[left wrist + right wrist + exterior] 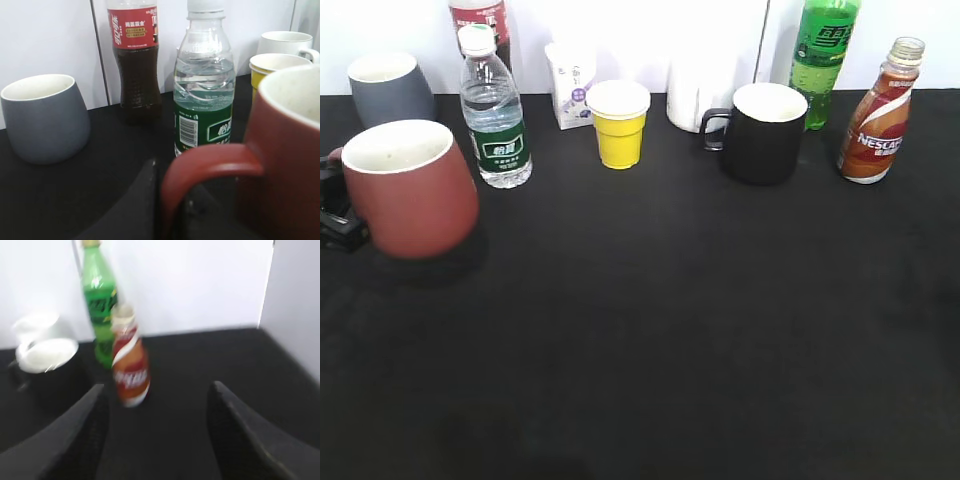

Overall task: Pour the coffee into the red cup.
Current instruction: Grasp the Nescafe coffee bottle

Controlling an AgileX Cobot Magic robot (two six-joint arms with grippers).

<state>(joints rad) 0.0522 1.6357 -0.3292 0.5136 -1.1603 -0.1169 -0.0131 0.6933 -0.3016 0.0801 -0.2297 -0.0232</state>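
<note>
The red cup [415,195] is held up off the black table at the left, white inside. My left gripper [330,205] is at the left edge, shut on the cup's loop handle; in the left wrist view the handle [200,167] passes between the fingers [172,205]. The coffee bottle [876,120], with its Nescafe label, stands upright at the far right. In the right wrist view it [129,365] stands ahead of my open, empty right gripper [156,390], slightly left of centre and apart from the fingers. The right gripper is out of the exterior view.
A clear water bottle [495,110], grey cup [388,88] and cola bottle [480,15] stand behind the red cup. A yellow cup [618,122], small carton [570,85], white mug [698,95], black mug [765,132] and green soda bottle [825,50] line the back.
</note>
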